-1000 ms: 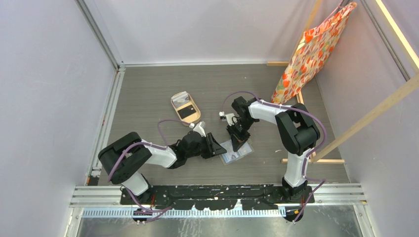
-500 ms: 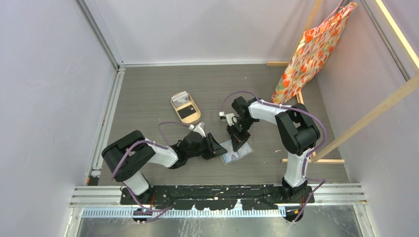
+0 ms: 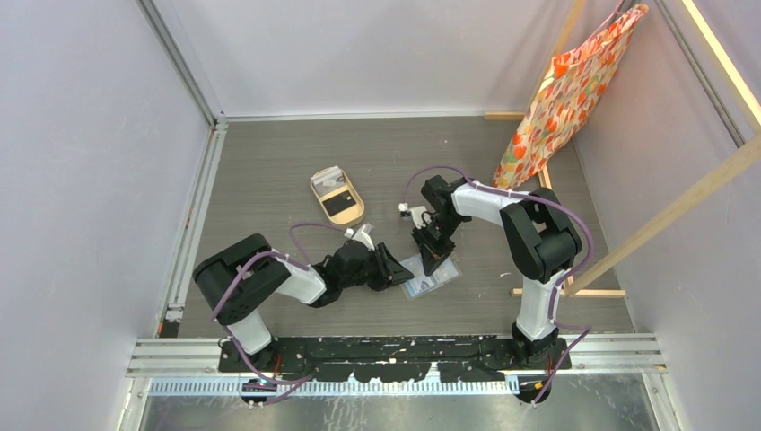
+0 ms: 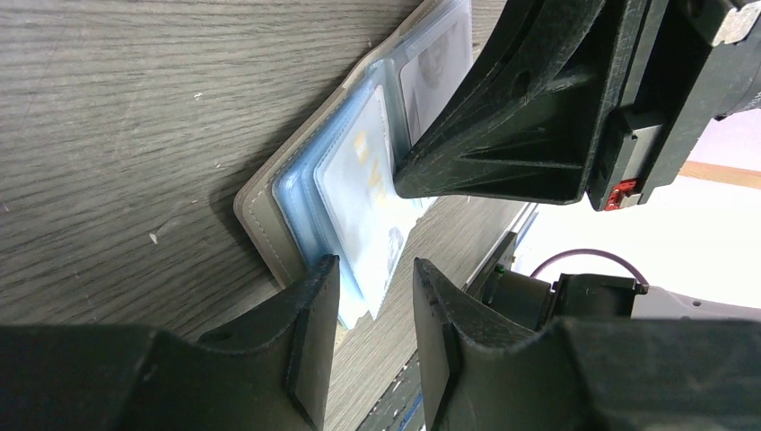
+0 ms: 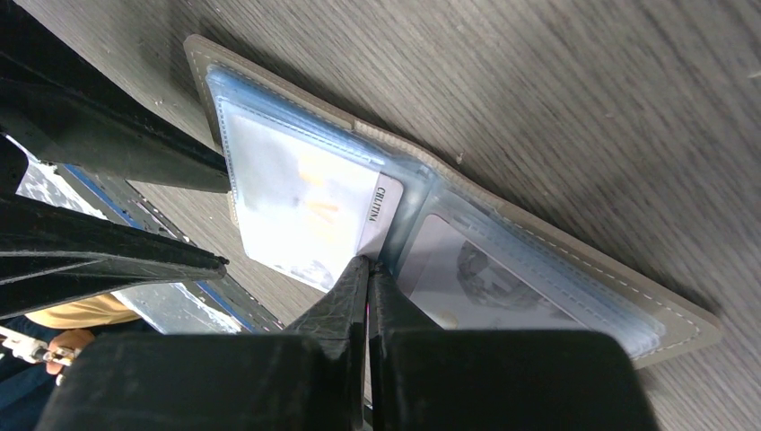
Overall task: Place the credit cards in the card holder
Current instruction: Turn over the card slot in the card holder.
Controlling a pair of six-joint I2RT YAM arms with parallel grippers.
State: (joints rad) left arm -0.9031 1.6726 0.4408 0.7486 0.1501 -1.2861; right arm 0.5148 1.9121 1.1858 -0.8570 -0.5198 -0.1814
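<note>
The right end effector (image 5: 366, 262) is closed, its two black fingers pressed together. Their tips are set against the corner of a thin white rectangular card (image 5: 305, 206) printed in pale orange and blue. We cannot tell whether that corner is pinched between them or only touched. The white card lies mostly inside a clear bluish sleeve of the small grey-brown fold-over card holder (image 5: 673, 316), which is spread open and flat on the grey wood-grain tabletop (image 5: 556, 81) directly beneath these tips. Just across the fold from the tips, a second pale card (image 5: 467, 269) with a dark blurred picture sits in its own sleeve. Facing the right end effector across the card holder, the left end effector (image 4: 372, 265) stands partly open, a finger on either side of the loaded sleeve's free corner, with a gap showing beside one finger. Well beyond the left end effector, farther from the arms' bases, we see a tan oval tray (image 3: 313, 186) with a black rectangular card (image 3: 338, 206) lying in it.
</note>
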